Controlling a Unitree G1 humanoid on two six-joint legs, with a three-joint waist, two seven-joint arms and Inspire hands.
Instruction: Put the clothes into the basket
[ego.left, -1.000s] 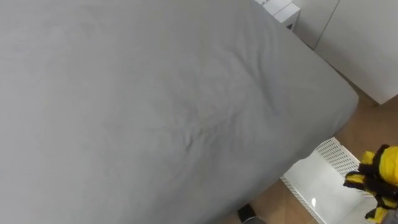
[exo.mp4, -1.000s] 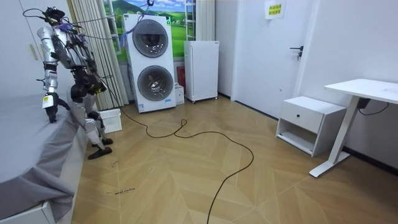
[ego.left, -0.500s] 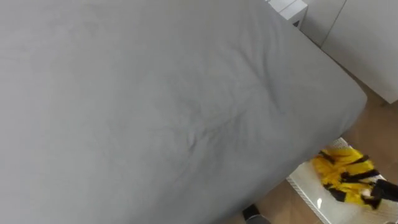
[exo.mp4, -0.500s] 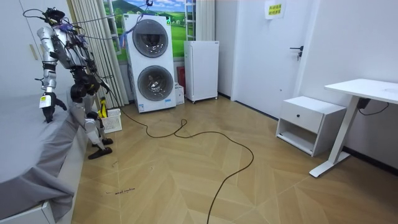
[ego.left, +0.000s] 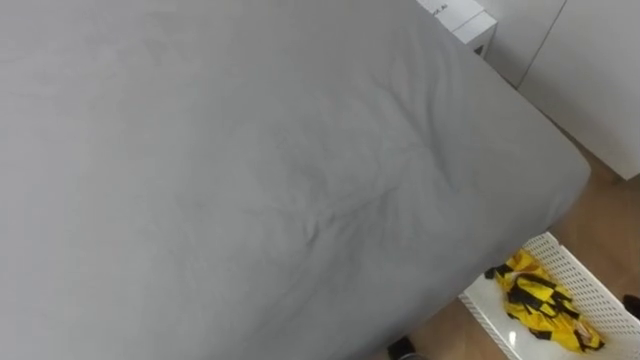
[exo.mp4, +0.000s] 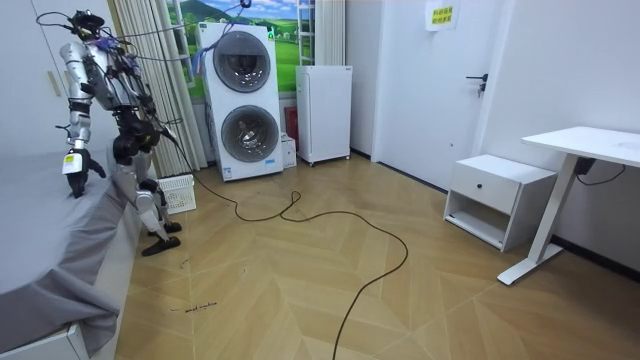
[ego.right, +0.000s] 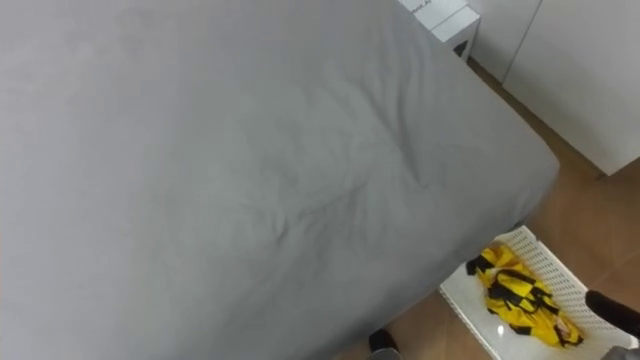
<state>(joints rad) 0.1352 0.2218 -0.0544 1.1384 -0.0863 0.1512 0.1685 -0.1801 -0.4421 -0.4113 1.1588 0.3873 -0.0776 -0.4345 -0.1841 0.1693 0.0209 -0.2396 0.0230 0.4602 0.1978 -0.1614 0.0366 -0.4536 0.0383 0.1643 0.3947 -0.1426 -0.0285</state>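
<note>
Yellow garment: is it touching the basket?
Touching. The right eye view shows the yellow garment lying crumpled on the bottom of the white basket, inside its walls.

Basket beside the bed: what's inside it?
A crumpled yellow-and-black garment lies inside the white basket. The edge of the grey bed covers one corner, so anything there is hidden.

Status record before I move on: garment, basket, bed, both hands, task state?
garment: yellow and black, crumpled, lying inside the basket
basket: white, perforated wall, on the floor by the bed's corner
bed: grey sheet, no clothes on the part in view
left hand: at the bed's edge, room view
right hand: beside the basket, apart from the garment
task state: this garment is in
</note>
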